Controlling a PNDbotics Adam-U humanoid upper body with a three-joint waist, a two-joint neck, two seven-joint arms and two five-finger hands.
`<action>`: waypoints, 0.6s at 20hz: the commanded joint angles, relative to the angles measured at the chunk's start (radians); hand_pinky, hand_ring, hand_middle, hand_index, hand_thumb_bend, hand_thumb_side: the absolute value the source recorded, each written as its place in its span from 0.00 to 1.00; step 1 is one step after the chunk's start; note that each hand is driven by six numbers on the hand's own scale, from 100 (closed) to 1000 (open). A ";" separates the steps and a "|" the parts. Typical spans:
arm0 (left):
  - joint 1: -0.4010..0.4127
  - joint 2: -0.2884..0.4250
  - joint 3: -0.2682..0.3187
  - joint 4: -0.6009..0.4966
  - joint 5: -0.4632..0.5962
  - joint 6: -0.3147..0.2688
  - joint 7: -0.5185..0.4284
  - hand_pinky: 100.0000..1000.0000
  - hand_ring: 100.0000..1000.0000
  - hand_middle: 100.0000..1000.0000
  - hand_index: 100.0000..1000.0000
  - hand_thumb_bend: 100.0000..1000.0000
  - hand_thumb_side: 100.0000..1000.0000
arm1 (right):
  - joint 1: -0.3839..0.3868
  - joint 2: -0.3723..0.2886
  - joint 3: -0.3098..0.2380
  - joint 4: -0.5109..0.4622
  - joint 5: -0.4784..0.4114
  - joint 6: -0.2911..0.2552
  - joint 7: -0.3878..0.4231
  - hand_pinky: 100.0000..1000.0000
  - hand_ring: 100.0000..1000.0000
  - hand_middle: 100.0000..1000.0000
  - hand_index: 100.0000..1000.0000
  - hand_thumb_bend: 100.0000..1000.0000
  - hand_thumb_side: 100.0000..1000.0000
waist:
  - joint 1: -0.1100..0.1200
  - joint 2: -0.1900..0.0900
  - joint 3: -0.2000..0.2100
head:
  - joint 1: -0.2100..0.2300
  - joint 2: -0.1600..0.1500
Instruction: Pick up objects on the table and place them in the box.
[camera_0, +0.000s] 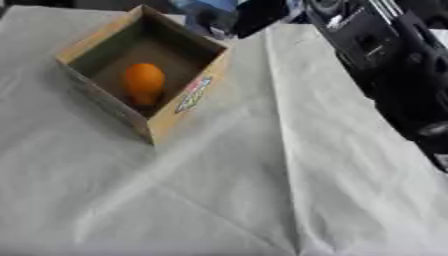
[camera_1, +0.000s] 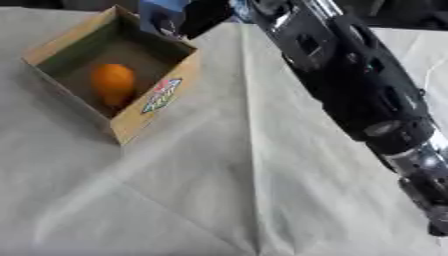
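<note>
Fingers of the right hand (camera_1: 179, 17) blurring past the far rim of the box (camera_1: 131, 117), open or curled impossible to tell, black right arm (camera_1: 359, 85) slanting across the tabletop (camera_1: 219, 200), orange object (camera_0: 143, 82) sitting inside the box, white creased cloth lying bare around it.

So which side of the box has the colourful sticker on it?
The outer side facing right, toward the black arm, has the colourful sticker; the other visible sides of the box are plain brown.
</note>
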 joint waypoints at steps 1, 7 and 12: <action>-0.012 0.009 -0.002 -0.014 0.001 0.000 -0.007 0.56 0.81 1.00 0.65 0.18 0.99 | -0.057 0.057 -0.009 0.094 0.043 -0.020 0.003 0.84 0.83 0.59 0.85 0.12 0.42 | 0.010 -0.018 0.003 | -0.011 -0.002; -0.019 0.003 -0.006 -0.014 0.007 -0.003 -0.012 0.56 0.81 1.00 0.65 0.18 0.99 | -0.122 0.193 -0.033 0.293 0.122 -0.064 -0.005 0.84 0.83 0.59 0.86 0.07 0.48 | 0.018 -0.010 0.014 | -0.034 -0.002; -0.026 -0.003 -0.010 -0.014 0.012 -0.004 -0.015 0.56 0.81 1.00 0.65 0.18 0.99 | -0.153 0.296 -0.043 0.399 0.187 -0.103 -0.014 0.84 0.84 0.60 0.86 0.08 0.49 | 0.023 -0.003 0.024 | -0.052 -0.003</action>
